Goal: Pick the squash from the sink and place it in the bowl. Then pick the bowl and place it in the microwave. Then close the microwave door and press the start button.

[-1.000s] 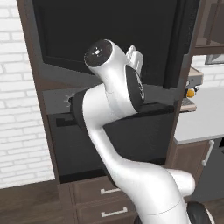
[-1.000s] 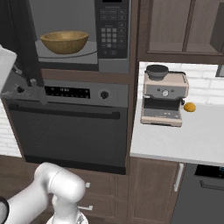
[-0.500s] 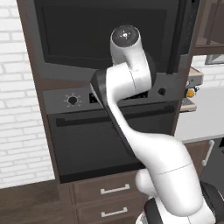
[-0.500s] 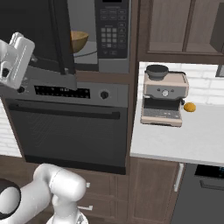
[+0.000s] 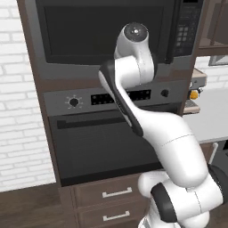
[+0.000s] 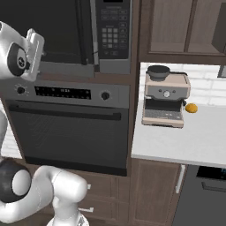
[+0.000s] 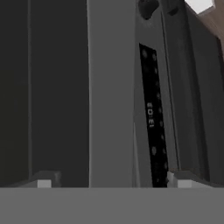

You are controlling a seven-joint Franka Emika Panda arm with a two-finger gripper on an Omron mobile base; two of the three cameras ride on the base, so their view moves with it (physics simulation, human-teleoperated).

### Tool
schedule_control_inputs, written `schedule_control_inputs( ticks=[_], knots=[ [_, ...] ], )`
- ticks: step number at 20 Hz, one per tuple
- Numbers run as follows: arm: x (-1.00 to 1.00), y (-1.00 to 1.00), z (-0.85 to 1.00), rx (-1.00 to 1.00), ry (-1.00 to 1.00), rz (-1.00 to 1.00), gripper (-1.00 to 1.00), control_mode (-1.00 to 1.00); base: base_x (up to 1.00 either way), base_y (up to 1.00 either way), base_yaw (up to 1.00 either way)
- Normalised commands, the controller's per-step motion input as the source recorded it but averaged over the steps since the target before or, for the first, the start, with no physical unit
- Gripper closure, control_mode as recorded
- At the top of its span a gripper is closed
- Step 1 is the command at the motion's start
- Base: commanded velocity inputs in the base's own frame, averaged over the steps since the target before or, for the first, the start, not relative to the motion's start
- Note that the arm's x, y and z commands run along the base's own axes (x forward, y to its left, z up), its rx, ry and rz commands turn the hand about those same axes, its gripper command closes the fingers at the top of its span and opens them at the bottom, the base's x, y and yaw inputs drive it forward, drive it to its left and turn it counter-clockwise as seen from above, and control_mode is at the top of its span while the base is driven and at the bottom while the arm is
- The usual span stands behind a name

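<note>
Two small dark fingertips (image 7: 43, 180) of the white arm's gripper (image 7: 109, 181) are seen spread wide apart, with nothing grasped between them. Beyond them, the dark oven's black display strip (image 7: 153, 118) is seen sideways, its digits still readable. Farther up, the dark grey built-in microwave (image 6: 84, 35) is set, its wide black-framed glass door (image 5: 104, 31) nearly shut.

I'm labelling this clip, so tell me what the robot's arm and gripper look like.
The arm is glossy white with rounded links, dark grey bands at the joints and a round dark cap on one joint. The gripper has two small fingertips, dark with pale grey faces. No cables are visible, but the round cap has a small white marking.
</note>
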Motion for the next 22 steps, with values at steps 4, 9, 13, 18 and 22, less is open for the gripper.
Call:
schedule_control_inputs(
  ticks=[4, 9, 13, 18, 22],
  knots=[
    [0.53, 0.1, 0.0, 0.0, 0.0, 0.16, -1.0, -1.0, 0.0, 0.0, 0.0],
    [0.43, 0.09, 0.0, 0.0, 0.0, 0.13, -1.0, -1.0, 0.0, 0.0, 0.0],
    [0.36, 0.13, -0.01, 0.0, 0.0, 0.12, -1.0, -1.0, 0.0, 0.0, 0.0],
    [0.01, 0.08, -0.09, 0.0, 0.0, 0.09, -1.0, -1.0, 0.0, 0.0, 0.0],
    [-0.94, -0.35, 0.01, 0.0, -0.1, 0.06, -1.0, -1.0, 0.0, 0.0, 0.0]
  ],
)
